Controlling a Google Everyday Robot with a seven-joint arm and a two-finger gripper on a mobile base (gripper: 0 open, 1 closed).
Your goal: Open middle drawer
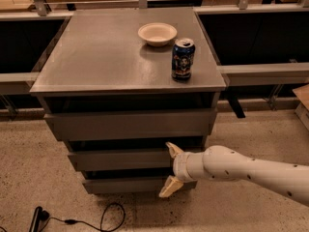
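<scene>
The middle drawer (120,159) is the second of three dark-grey fronts under the grey cabinet top (96,57), and it sits flush and closed. My gripper (170,170) is on a white arm coming in from the right. It is open, with one tan finger (173,149) at the drawer's top right edge and the other finger (169,187) down over the lowest drawer front (120,184). The top drawer front (128,124) is above.
A cream bowl (157,34) and a dark drinks can (183,59) stand on the cabinet top. A black cable (72,220) lies on the speckled floor at the front left. Dark shelving runs along the back.
</scene>
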